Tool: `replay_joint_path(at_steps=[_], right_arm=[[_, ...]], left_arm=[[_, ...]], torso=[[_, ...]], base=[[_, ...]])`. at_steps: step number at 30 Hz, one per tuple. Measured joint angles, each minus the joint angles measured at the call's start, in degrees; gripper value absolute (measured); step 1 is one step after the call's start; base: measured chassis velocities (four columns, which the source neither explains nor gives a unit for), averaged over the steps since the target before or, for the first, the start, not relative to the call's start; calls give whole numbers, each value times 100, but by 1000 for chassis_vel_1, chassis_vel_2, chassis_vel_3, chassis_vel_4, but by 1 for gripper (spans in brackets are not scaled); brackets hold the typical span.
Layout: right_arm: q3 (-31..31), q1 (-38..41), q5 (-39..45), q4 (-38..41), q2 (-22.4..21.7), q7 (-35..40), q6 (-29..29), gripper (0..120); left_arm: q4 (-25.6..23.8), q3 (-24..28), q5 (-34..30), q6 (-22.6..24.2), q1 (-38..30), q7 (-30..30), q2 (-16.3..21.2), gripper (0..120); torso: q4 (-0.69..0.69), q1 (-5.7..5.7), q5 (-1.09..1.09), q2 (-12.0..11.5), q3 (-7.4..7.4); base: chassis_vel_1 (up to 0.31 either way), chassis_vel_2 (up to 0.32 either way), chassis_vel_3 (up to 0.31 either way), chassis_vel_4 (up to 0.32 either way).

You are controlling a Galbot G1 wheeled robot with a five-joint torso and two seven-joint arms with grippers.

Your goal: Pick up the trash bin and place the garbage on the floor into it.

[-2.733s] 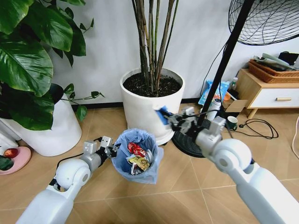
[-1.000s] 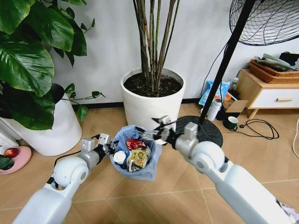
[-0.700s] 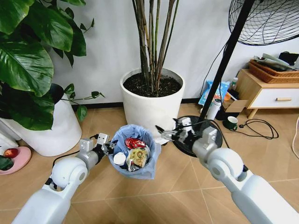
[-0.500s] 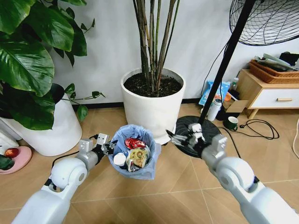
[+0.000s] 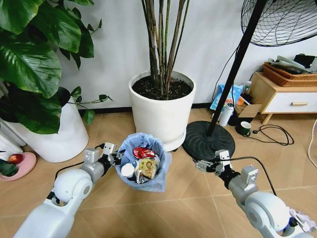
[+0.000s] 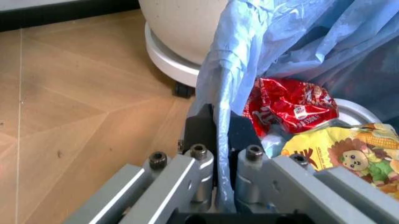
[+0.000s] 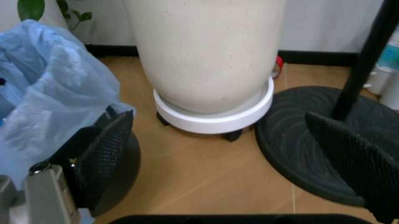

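Several wrappers (image 5: 144,163) fill the trash bin (image 5: 158,181).

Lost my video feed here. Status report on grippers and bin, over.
Left gripper shut on the blue-bagged dark round trash bin's rim. Right gripper open, empty, held well above the floor in front of the black round fan base. Bin holds red and yellow wrappers. Nothing blocking.

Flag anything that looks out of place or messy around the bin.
One crumpled white wad lies on the floor by the right arm. The trash bin is tilted, held by its rim in the left gripper. The right gripper is open and empty.
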Motion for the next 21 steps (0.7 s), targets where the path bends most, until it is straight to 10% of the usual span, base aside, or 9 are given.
replay_joint_path(at_steps=[21], right_arm=[[859,-691,-400,-23,1094,-84,324,100]], left_arm=[[-54,-41,-9,-9,48,-1,4,0]], torso=[[0,0,0,0,0]], base=[[102,-99,-92,95]])
